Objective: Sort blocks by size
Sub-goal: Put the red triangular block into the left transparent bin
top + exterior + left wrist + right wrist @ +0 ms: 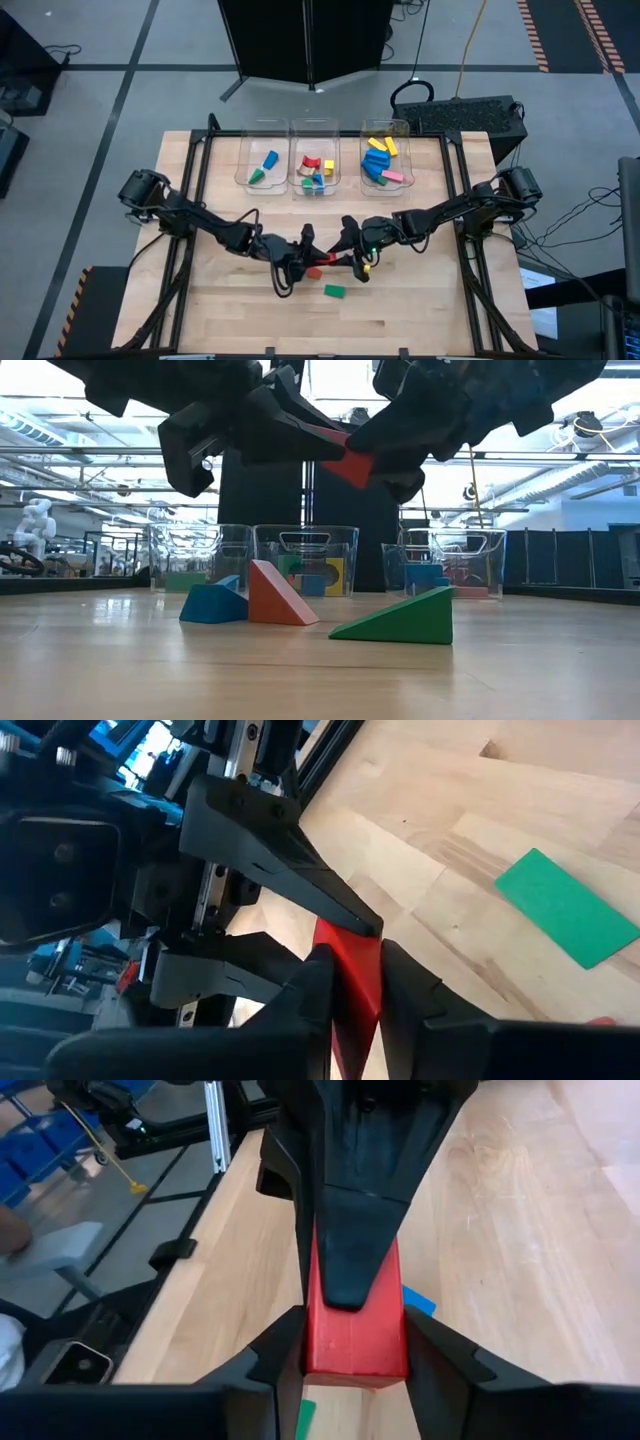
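Note:
A red block [352, 465] hangs well above the table's middle, with both grippers shut on it at once. My left gripper [312, 257] reaches in from the left and my right gripper [345, 255] from the right, tip to tip. On the wood below lie a blue block [212, 603], an orange-red wedge [278, 595] and a green wedge [400, 618], each flat on its base. The green wedge [334, 291] lies nearest the front edge. My left gripper pinches the red block's two broad faces [350, 970] between its fingers, at the end nearer the table's left. One finger [350, 1230] lies along the top face. The fingers come from the left, slanting slightly down. The block is clear of the table. My right gripper pinches the red block's two narrow sides [355, 1345] between its two fingers, at the end nearer the table's right. The fingers come from the table's right, slanting slightly down, along the block. The block is roughly level and lifted clear.
Three clear bins stand in a row at the far edge: the left [245, 150], the middle [298, 150] and the right [405, 140], each holding coloured blocks. Bare wood lies to the near left and near right of the arms.

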Controlling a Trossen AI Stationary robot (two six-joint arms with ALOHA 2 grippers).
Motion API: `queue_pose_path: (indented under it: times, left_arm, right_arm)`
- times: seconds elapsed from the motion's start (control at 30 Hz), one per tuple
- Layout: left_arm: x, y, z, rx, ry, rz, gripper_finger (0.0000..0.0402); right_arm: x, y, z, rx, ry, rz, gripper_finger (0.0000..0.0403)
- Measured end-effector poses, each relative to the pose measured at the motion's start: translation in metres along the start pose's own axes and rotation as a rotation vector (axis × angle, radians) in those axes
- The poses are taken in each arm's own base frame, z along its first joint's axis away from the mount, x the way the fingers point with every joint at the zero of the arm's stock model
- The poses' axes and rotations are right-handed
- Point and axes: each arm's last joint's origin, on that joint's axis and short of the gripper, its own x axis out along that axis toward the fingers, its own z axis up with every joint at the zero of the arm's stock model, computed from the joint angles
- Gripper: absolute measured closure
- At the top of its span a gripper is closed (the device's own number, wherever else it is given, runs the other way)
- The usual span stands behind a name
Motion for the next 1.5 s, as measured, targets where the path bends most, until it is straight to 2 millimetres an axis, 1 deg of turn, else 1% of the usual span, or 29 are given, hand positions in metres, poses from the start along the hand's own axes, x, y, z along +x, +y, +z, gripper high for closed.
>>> queue_pose_path:
  times: [0.1, 0.2, 0.27, 0.37, 0.47, 0.6, 0.7, 0.87, 1.0, 1.07, 1.27, 1.5]
  left_arm:
    - [0.0, 0.001, -0.001, -0.055, 0.023, 0.02, 0.0358]
    - [-0.004, 0.005, 0.0, -0.18, 0.059, 0.067, 0.0353]
    - [-0.008, 0.009, 0.0, -0.252, 0.099, 0.121, 0.0353]
    - [-0.019, 0.019, 0.002, -0.285, 0.166, 0.211, 0.0359]
    - [-0.032, 0.033, 0.003, -0.312, 0.211, 0.299, 0.036]
    - [-0.052, 0.051, 0.004, -0.33, 0.278, 0.415, 0.036]
    - [-0.071, 0.069, -0.002, -0.385, 0.34, 0.514, 0.036]
    - [-0.103, 0.096, -0.023, -0.507, 0.432, 0.591, 0.0361]
    - [-0.127, 0.112, -0.048, -0.608, 0.534, 0.645, 0.0361]
    - [-0.135, 0.117, -0.061, -0.665, 0.571, 0.632, 0.0361]
    - [-0.146, 0.127, -0.1, -0.834, 0.65, 0.576, 0.0361]
    - [-0.154, 0.134, -0.142, -0.94, 0.781, 0.56, 0.0361]
  right_arm:
    - [0.0, 0.001, -0.001, -0.031, 0.005, -0.019, 0.0253]
    - [-0.001, 0.0, -0.001, -0.072, 0.009, -0.031, 0.0217]
    - [-0.004, 0.0, 0.001, -0.106, 0.0, -0.052, 0.0194]
    - [-0.013, 0.001, 0.008, -0.133, -0.019, -0.131, 0.0169]
    - [-0.024, 0.003, 0.008, -0.129, 0.029, -0.193, 0.0158]
    - [-0.039, 0.002, 0.009, -0.099, 0.066, -0.298, 0.0155]
    - [-0.044, 0.007, 0.006, -0.104, 0.083, -0.34, 0.0154]
    - [-0.045, 0.013, 0.004, -0.132, 0.094, -0.344, 0.0154]
    - [-0.045, 0.015, 0.002, -0.137, 0.109, -0.339, 0.0154]
    - [-0.045, 0.014, 0.002, -0.137, 0.111, -0.344, 0.0154]
    - [-0.045, 0.014, 0.002, -0.137, 0.109, -0.343, 0.0154]
    - [-0.045, 0.014, 0.002, -0.137, 0.111, -0.344, 0.0154]
